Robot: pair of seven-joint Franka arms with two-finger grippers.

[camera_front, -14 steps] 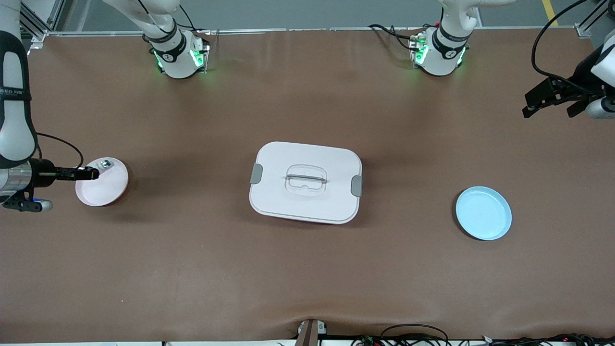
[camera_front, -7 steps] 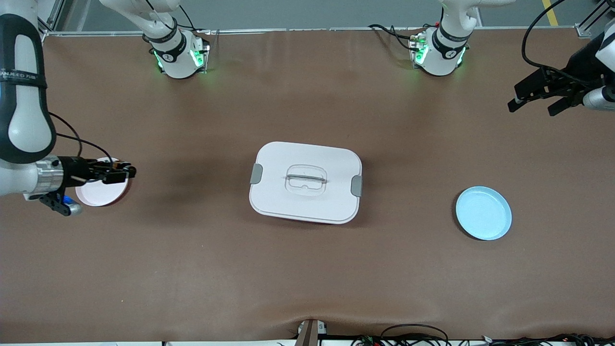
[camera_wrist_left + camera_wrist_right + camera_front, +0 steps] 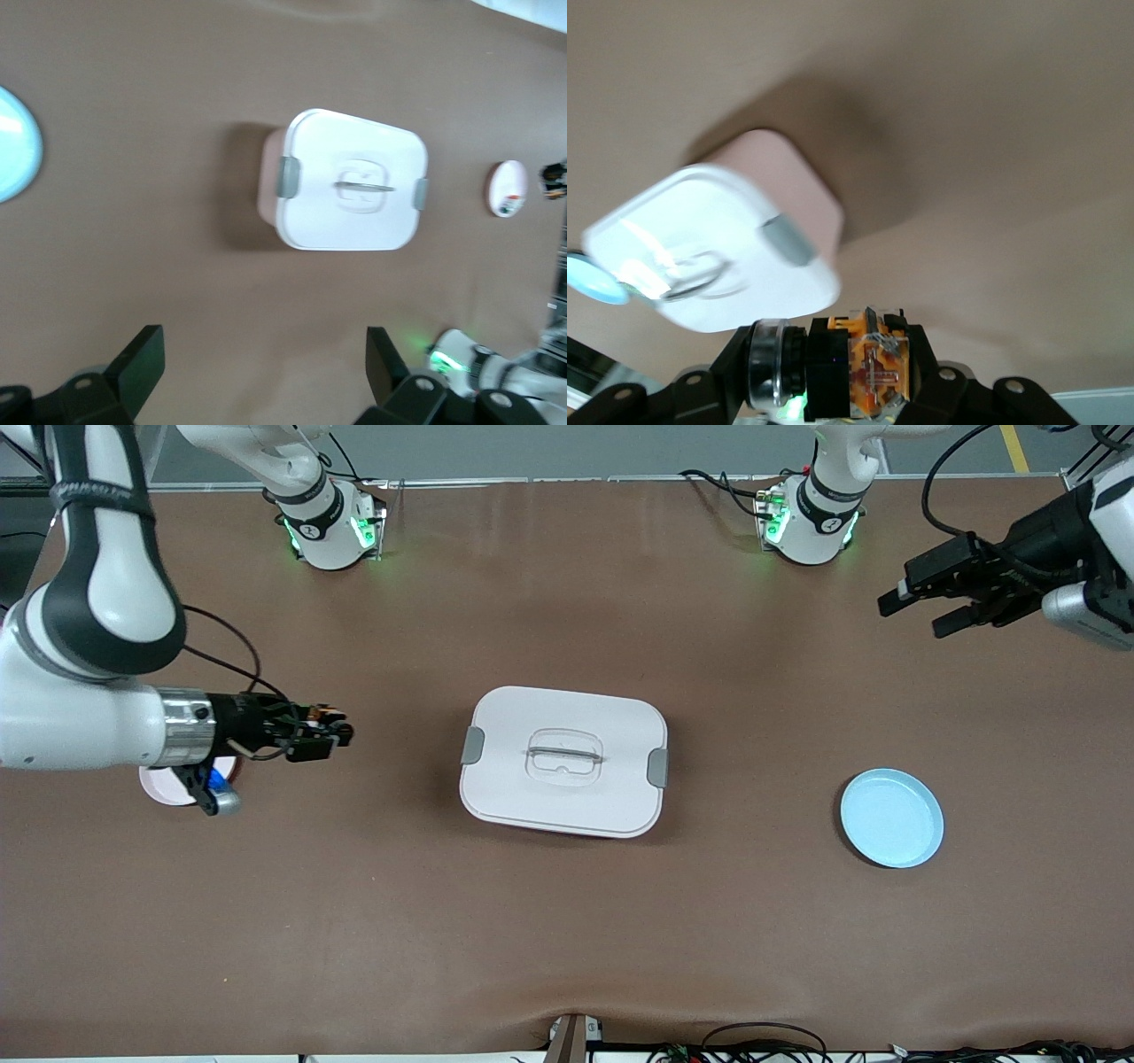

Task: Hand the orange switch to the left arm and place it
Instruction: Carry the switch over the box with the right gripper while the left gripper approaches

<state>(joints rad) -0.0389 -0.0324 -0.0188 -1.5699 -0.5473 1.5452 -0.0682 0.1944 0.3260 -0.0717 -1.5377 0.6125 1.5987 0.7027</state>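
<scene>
My right gripper is shut on the orange switch and holds it in the air over the table, between the pink plate and the box. In the right wrist view the switch sits crosswise between the fingers, black body with orange parts, and the box lies ahead. My left gripper is open and empty, in the air over the bare table at the left arm's end. In the left wrist view its fingers stand wide apart and the box lies ahead.
A light blue plate lies toward the left arm's end, nearer the front camera than the box. The pink plate holds a small part with a red bit. The box stands mid-table between the two grippers.
My right gripper has left the pink plate and moved toward the box with the switch in it. My left gripper has moved in toward the table's middle.
</scene>
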